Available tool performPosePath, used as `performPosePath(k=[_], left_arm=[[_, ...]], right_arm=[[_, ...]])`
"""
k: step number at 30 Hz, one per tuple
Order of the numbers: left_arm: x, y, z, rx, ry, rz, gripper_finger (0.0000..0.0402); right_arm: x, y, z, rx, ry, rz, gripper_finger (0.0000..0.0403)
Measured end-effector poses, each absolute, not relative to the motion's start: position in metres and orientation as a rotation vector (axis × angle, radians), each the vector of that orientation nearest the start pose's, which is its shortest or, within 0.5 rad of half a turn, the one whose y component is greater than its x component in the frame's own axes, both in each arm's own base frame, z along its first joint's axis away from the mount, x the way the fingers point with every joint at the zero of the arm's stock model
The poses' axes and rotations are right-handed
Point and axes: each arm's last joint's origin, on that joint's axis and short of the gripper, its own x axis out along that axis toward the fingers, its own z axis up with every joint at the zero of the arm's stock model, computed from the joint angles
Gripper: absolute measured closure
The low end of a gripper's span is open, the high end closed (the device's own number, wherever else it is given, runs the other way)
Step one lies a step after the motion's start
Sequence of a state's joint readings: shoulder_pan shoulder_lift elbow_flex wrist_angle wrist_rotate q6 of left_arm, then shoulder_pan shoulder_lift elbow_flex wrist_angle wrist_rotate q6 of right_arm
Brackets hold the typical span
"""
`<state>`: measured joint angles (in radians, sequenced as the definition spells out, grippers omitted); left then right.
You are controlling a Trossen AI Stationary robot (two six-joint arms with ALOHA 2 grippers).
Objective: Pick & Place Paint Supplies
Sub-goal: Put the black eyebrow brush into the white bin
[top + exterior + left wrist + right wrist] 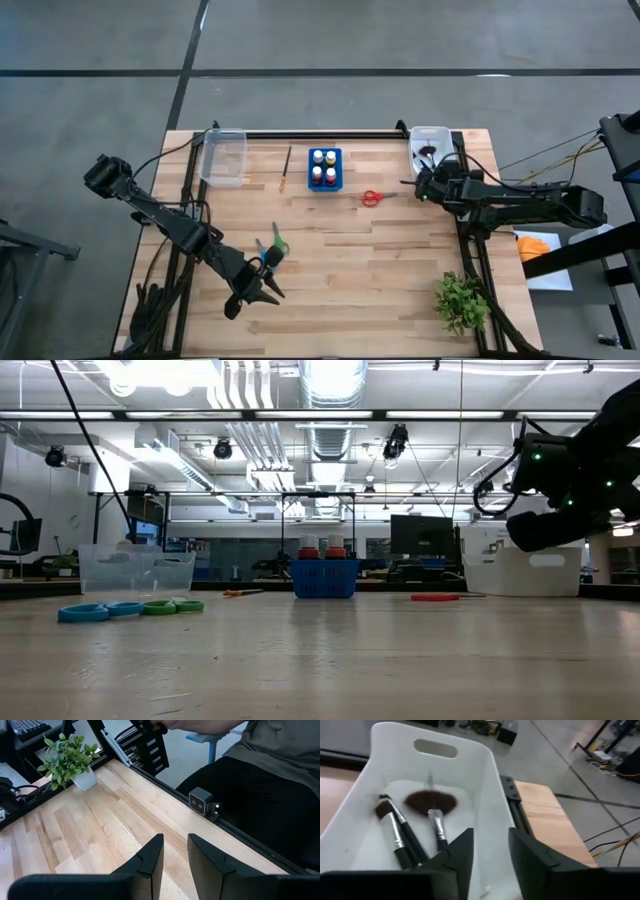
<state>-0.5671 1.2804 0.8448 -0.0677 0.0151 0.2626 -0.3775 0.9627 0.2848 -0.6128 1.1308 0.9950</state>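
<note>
Dark-handled brushes point(400, 832) lie on the floor of the white bin point(430, 140) at the far right corner. My right gripper point(492, 862) hovers open over the bin's near end point(424, 178), nothing between its fingers; one brush point(438, 827) lies just beside one finger. Red scissors point(372, 198) lie flat on the table. Paint bottles point(323, 168) stand in the blue holder. A wooden-handled brush point(286, 168) lies left of it. Blue scissors point(85, 613) and green scissors point(278, 243) lie by my left gripper point(175, 860), which hangs open above the table, holding nothing.
A clear bin point(224, 157) stands at the far left corner. A potted green plant point(460, 300) sits at the near right. A person sits beyond the table's near edge point(280, 780). Bare wood lies across the table's middle point(360, 260).
</note>
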Motion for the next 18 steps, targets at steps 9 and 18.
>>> performPosePath(k=[9, 18], left_arm=[[0.233, -0.1489, 0.2608, 0.389, 0.415, -0.633, 0.0307], [0.233, -0.149, 0.2608, 0.389, 0.415, -0.633, 0.0307]], right_arm=[[0.104, -0.0694, 0.1396, 0.201, 0.523, -1.716, 0.0201], [0.1061, -0.0696, 0.1407, 0.24, 0.54, -1.688, 0.016]])
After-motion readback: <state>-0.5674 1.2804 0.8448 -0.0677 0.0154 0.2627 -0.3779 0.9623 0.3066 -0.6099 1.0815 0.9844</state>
